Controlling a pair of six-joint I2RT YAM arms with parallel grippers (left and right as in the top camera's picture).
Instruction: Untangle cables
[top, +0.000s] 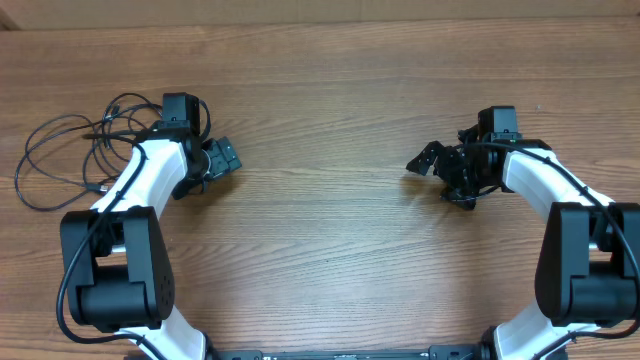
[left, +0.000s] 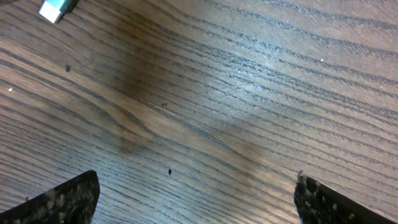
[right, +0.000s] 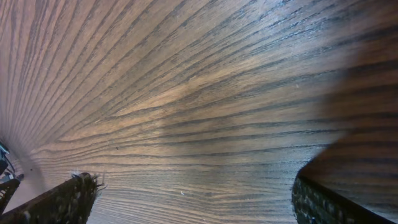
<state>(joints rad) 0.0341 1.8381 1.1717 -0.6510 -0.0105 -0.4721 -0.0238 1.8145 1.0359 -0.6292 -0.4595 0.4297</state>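
Observation:
Thin black cables lie in loose overlapping loops at the table's far left, behind and beside the left arm. My left gripper sits to the right of the bundle, low over bare wood, open and holding nothing. In the left wrist view its gripper shows both fingertips far apart, and a silver connector plug lies at the top left corner. My right gripper is open over the right half of the table, far from the cables. The right wrist view shows only wood between that gripper's spread fingertips.
The wooden table runs across the whole view. Both arm bases stand at the front edge, left base and right base.

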